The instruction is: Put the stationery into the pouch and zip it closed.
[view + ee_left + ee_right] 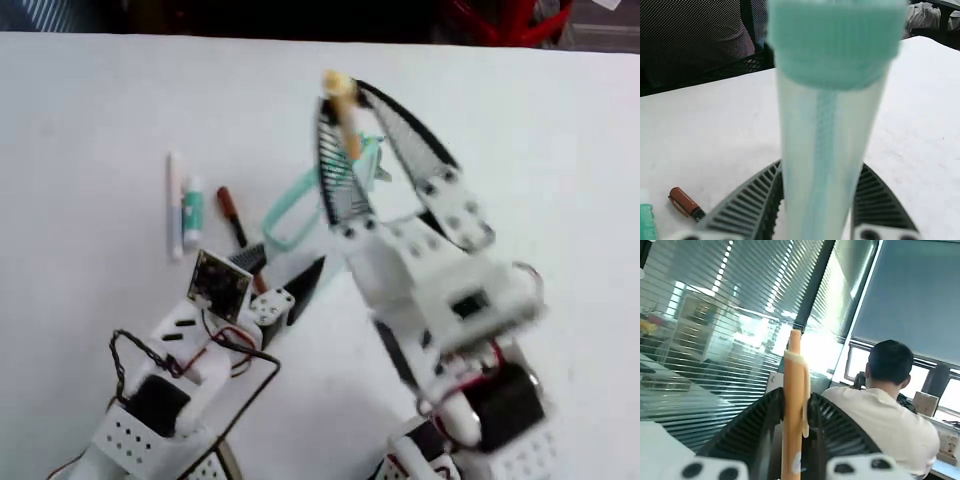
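Clenched in the right fingers [795, 396]: an orange pen [793, 370], raised off the bench [100, 100]. Grasped between the left fingers [821, 170]: the teal pouch [832, 75], low over the bench. Beside it, lying loose: a brown marker [232, 215], a teal tube [192, 210], a white pen [175, 205].

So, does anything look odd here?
Nothing looks spilled or broken. Oddest: the right gripper holds an orange pen tilted up off the table, near the teal pouch in the left gripper.
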Robot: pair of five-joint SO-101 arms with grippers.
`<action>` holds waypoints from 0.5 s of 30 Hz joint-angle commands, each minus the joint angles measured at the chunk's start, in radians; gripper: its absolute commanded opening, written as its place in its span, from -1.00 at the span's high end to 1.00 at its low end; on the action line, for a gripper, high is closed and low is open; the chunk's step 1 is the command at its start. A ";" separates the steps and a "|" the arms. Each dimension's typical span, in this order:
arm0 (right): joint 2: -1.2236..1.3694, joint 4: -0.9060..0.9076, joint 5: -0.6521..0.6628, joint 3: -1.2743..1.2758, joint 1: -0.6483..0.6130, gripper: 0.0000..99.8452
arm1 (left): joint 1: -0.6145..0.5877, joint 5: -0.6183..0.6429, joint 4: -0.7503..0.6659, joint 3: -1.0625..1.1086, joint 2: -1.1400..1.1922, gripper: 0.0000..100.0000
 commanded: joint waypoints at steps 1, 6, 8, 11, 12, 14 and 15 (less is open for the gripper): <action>0.108 -0.028 -0.017 -0.078 -0.048 0.97 | -0.001 0.002 -0.014 -0.006 -0.004 0.59; 0.159 0.010 -0.103 -0.051 -0.039 0.97 | -0.002 0.002 -0.014 -0.006 -0.004 0.59; 0.150 0.022 -0.107 -0.017 -0.018 0.97 | 0.001 0.002 -0.014 -0.006 -0.004 0.59; 0.139 0.004 -0.103 0.061 -0.012 0.97 | 0.002 0.002 -0.014 -0.006 -0.004 0.59; 0.136 0.002 -0.100 0.081 -0.010 0.97 | 0.002 0.002 -0.014 -0.006 -0.004 0.59; 0.113 0.008 -0.100 0.112 -0.010 0.97 | -0.001 0.002 -0.014 -0.006 -0.004 0.59; 0.094 0.008 -0.100 0.129 -0.010 0.97 | -0.002 0.002 -0.014 -0.006 -0.004 0.59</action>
